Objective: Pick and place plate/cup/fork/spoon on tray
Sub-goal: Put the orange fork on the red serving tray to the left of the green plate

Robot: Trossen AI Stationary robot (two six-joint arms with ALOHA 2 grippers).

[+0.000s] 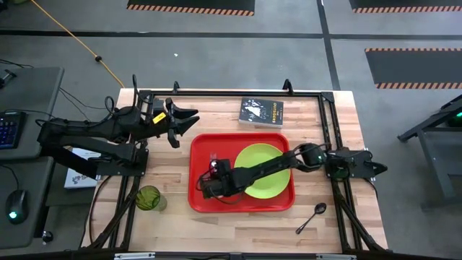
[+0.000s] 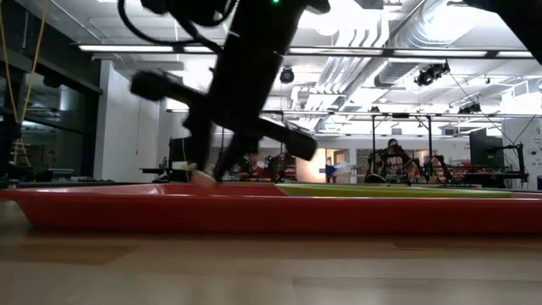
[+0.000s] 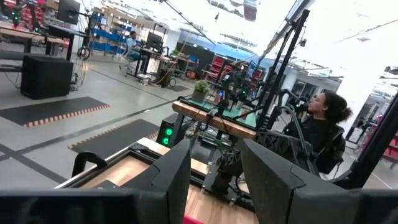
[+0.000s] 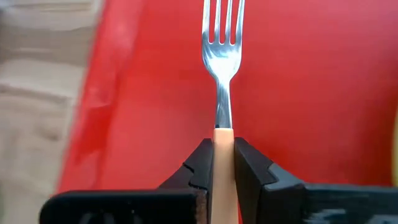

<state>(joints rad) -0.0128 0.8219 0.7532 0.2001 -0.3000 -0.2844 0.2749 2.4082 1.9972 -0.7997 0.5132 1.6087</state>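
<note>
Your left tool (image 1: 182, 119) waits open above the worktop's (image 1: 216, 224) far left, well away from the tray (image 1: 202, 148). Your right tool (image 4: 222, 163) is clamped on the fork's (image 4: 222, 62) tan handle; its long axis runs straight ahead, silver tines leading, over the tray's red floor left of the lime plate (image 1: 263, 162). From there, you probably only need to lower and let go.

A black book (image 1: 261, 112) is laid flat on the wooden counter (image 1: 317, 224), near its far edge. A keyboard (image 1: 6, 131) and a mouse (image 1: 15, 207) are seen on a grey desk at the left. A seated person (image 3: 317, 134) in dark clothing is seen in the room beyond.
</note>
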